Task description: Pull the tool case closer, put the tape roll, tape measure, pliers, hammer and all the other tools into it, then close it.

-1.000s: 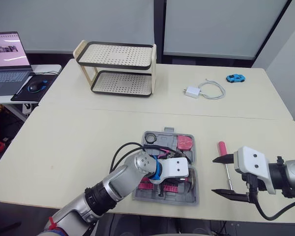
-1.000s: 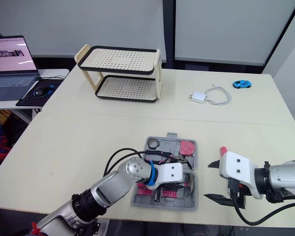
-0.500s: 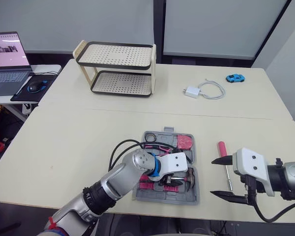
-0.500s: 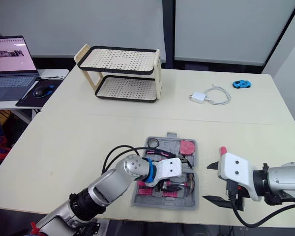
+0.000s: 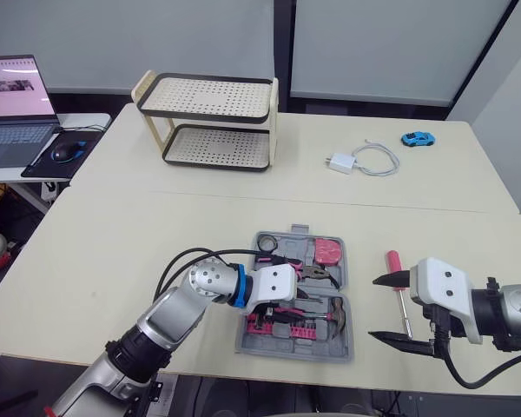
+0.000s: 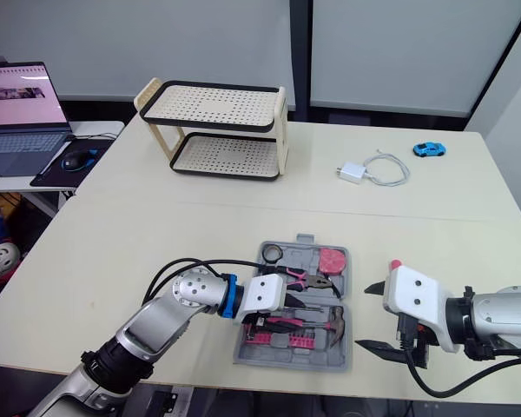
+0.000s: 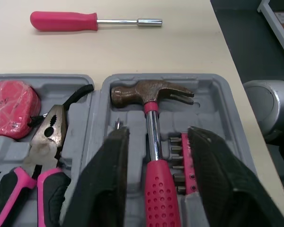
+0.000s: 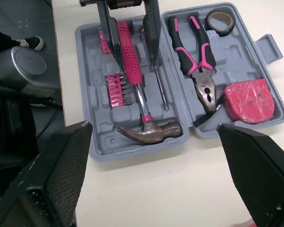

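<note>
The grey tool case [image 5: 339, 347] lies open near the table's front edge. In it are a black tape roll [image 5: 265, 245], a red tape measure [image 5: 327, 251], pink-handled pliers [image 7: 49, 142], a pink-handled hammer [image 7: 151, 94] and a row of bits [image 8: 116, 90]. My left gripper [image 7: 156, 135] hovers open over the case, one finger on each side of the hammer's handle. A pink screwdriver [image 5: 392, 263] lies on the table right of the case. My right gripper [image 5: 378, 307] stands wide open beside the screwdriver's shaft, holding nothing.
A two-tier perforated rack [image 5: 213, 122] stands at the back left. A white charger with its cable [image 5: 360, 161] and a blue toy car [image 5: 415, 138] lie at the back right. A laptop [image 5: 13, 95] sits on a side desk at far left.
My left gripper has drawn back to the left across the case, uncovering the hammer and pliers. The right gripper has hardly moved.
</note>
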`<state>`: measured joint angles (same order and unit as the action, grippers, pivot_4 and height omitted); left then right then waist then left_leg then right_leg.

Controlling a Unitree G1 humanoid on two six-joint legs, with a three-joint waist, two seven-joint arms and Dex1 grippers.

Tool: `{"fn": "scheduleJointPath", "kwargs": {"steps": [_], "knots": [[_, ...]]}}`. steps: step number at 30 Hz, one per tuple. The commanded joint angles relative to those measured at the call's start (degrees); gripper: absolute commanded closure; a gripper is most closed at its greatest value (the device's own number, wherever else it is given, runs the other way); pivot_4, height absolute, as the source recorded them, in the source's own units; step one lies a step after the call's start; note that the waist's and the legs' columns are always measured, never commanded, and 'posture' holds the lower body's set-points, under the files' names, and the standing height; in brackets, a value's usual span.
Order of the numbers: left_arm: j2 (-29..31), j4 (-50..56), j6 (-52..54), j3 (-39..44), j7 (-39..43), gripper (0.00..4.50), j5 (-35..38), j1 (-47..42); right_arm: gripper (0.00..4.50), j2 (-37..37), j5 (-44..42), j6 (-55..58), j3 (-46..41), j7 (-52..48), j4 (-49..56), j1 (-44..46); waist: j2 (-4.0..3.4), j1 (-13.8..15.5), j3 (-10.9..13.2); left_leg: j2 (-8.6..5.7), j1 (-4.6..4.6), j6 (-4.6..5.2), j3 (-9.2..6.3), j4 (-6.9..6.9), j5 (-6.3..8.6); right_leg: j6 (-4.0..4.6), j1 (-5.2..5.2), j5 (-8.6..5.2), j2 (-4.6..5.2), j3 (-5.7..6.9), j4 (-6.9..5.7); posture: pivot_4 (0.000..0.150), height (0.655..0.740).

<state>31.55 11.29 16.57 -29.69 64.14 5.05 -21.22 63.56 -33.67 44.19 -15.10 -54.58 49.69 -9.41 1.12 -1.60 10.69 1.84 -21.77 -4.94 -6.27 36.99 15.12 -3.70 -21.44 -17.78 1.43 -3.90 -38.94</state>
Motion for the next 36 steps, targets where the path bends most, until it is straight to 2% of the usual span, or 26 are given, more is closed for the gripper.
{"fn": "scheduleJointPath", "kwargs": {"steps": [1,2,3,15,25,29,36], "knots": [[-0.2,-0.5,-2.0,-0.6,-0.7,4.07,-1.7,0.7,0.0,-0.4,-1.3,0.0,-0.7,0.5,1.8,0.6,0.0,0.0,0.0,0.0,0.0,0.0,0.0,0.0,0.0,0.0,0.0,0.0,0.0,0.0,0.0,0.15,0.735],[0.0,-1.1,-2.4,-1.0,-0.6,4.38,-2.4,0.9,0.0,-0.3,-1.4,0.1,-0.8,0.6,1.8,0.6,0.0,0.0,0.0,0.0,0.0,0.0,0.0,0.0,0.0,0.0,0.0,0.0,0.0,0.0,0.0,0.15,0.735],[0.3,-1.5,-2.5,-1.4,-0.3,4.47,-2.9,1.1,0.0,-0.3,-1.6,0.1,-0.8,0.6,1.8,0.6,0.0,0.0,0.0,0.0,0.0,0.0,0.0,0.0,0.0,0.0,0.0,0.0,0.0,0.0,0.0,0.15,0.735],[0.3,-7.6,-5.3,-3.8,-0.7,4.47,-8.6,1.6,0.0,0.2,-2.5,0.3,-0.6,1.2,1.9,0.9,-0.02,-0.1,0.0,0.0,0.02,0.0,-0.01,0.0,0.0,0.0,0.0,0.0,-0.01,0.0,-0.03,0.15,0.735],[-0.6,-10.7,-5.4,-3.0,-0.5,4.47,-8.3,3.1,0.0,0.3,-2.8,0.8,-0.9,1.2,2.2,1.0,-0.09,0.0,-0.1,0.0,0.11,0.0,0.0,0.01,0.0,0.0,0.11,0.0,0.0,0.0,-0.03,0.15,0.735],[0.5,-6.4,-4.9,-0.2,1.3,4.47,-4.2,5.1,0.0,0.0,-2.8,0.5,-1.1,1.3,2.0,1.2,-0.1,-0.2,-0.1,0.01,0.12,0.0,0.0,0.0,0.0,0.0,0.09,0.0,-0.01,-0.01,-0.03,0.15,0.735],[8.0,4.4,-2.3,13.8,6.3,4.47,10.8,9.9,0.0,-1.8,-2.5,0.3,-2.7,3.5,0.9,2.7,-0.09,-0.1,-0.1,0.04,0.07,0.0,-0.02,-0.02,0.0,0.0,0.04,0.0,-0.02,0.01,-0.04,0.15,0.735]]}}
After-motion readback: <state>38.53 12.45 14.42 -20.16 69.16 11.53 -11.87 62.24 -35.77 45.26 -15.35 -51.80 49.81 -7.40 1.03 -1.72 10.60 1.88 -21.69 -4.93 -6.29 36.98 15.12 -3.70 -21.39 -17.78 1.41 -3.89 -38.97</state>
